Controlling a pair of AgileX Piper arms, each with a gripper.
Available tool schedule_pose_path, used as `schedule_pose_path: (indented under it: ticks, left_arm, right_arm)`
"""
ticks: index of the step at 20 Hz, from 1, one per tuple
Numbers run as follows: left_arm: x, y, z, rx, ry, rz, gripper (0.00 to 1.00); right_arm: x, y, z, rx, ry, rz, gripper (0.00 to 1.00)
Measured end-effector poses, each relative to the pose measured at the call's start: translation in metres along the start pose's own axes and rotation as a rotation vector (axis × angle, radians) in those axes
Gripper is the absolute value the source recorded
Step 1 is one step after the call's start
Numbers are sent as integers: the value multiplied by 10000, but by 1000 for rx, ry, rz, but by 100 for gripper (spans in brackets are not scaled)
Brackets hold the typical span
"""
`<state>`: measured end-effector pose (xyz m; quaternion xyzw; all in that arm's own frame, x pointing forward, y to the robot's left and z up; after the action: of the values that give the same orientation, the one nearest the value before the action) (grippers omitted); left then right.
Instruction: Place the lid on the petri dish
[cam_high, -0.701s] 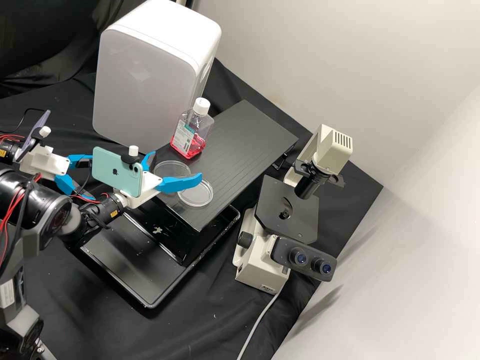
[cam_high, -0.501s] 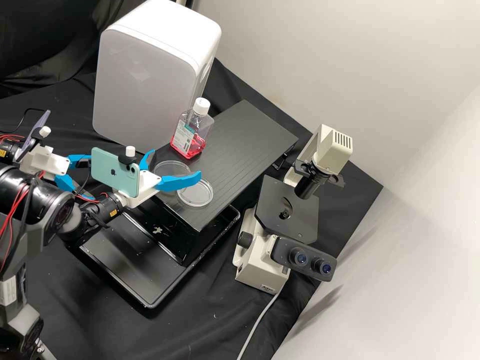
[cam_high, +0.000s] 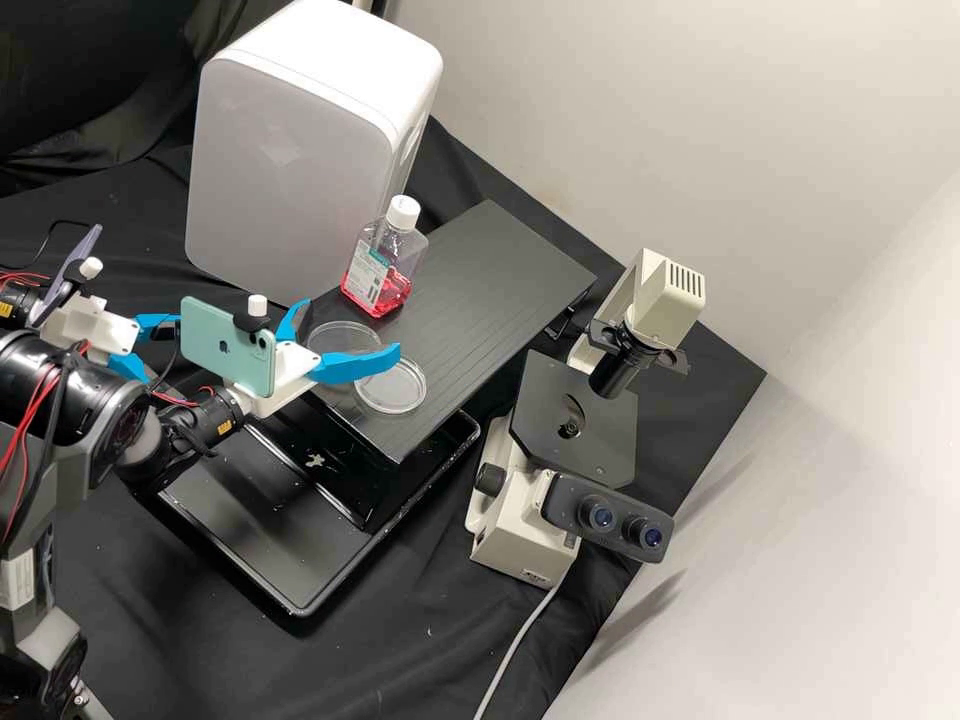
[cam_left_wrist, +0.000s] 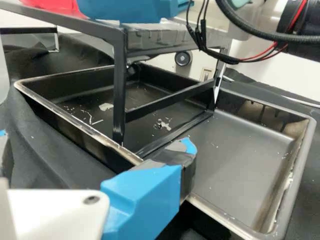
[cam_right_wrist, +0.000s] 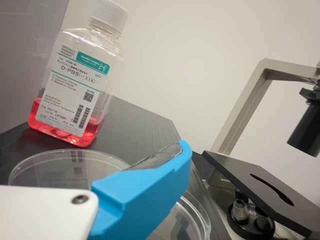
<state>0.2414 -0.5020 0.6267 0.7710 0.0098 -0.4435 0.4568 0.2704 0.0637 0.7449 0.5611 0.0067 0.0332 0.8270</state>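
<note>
Two clear round petri dish parts lie side by side on the black slatted platform: one dish towards the back, the other dish at the platform's front edge. I cannot tell which is the lid. My right gripper hovers open just over the back dish, one blue finger above the gap between the back dish and the front dish. My left gripper hangs open at the far left, low beside the black tray, holding nothing.
A bottle of pink liquid stands on the platform just behind the dishes, against a big white box. A microscope sits to the right. The platform's thin legs stand in the tray.
My right gripper has drifted slightly to the left, still open over the back dish. The dishes and the left gripper have barely moved.
</note>
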Motion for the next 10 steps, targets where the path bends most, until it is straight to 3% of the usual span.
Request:
schedule_pose_path:
  ticks: [4, 10]
  left_arm:
    - [1, -1, 3, 0, -1, 0, 100]
    - [2, -2, 6, 0, -2, -1, 100]
  right_arm:
    - [-77, -22, 31, 39, 1, 0, 100]
    - [-169, -63, 87, 89, -13, -28, 100]
